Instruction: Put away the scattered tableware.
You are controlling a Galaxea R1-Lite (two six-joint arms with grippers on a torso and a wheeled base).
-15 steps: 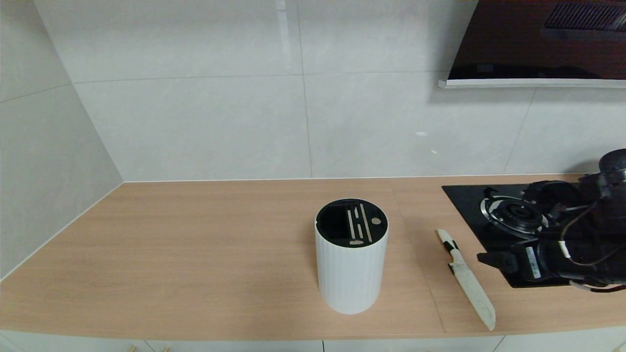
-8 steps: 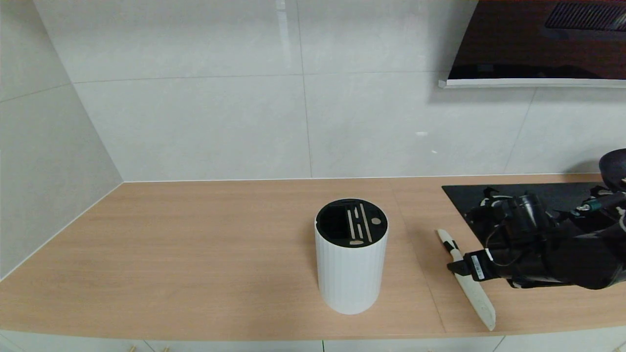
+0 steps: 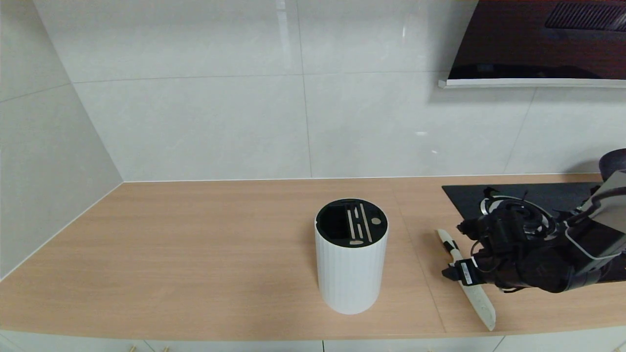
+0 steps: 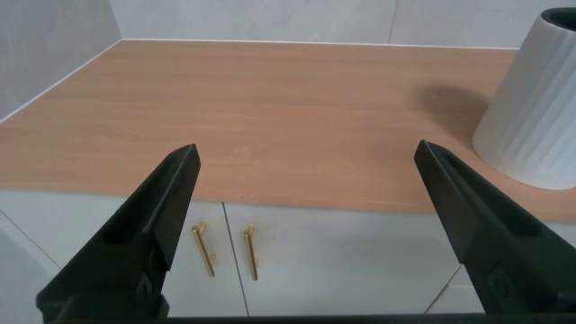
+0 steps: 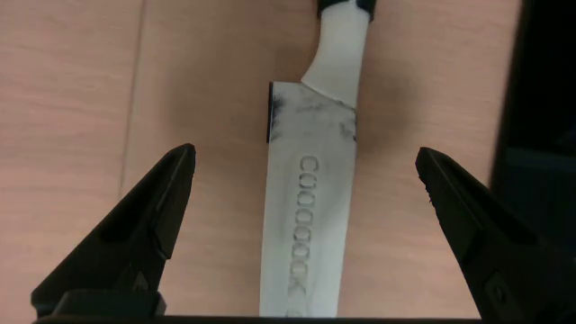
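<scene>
Wooden counter (image 3: 195, 254) | right jaws apart over knife (image 5: 315, 207) | left jaws apart facing cabinet handles (image 4: 251, 254)

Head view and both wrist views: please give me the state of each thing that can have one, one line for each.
knife: lying flat on the counter, not held.
holder: upright, nothing in its slots.
right gripper: open, above the knife blade.
left gripper: open, holding nothing.
</scene>
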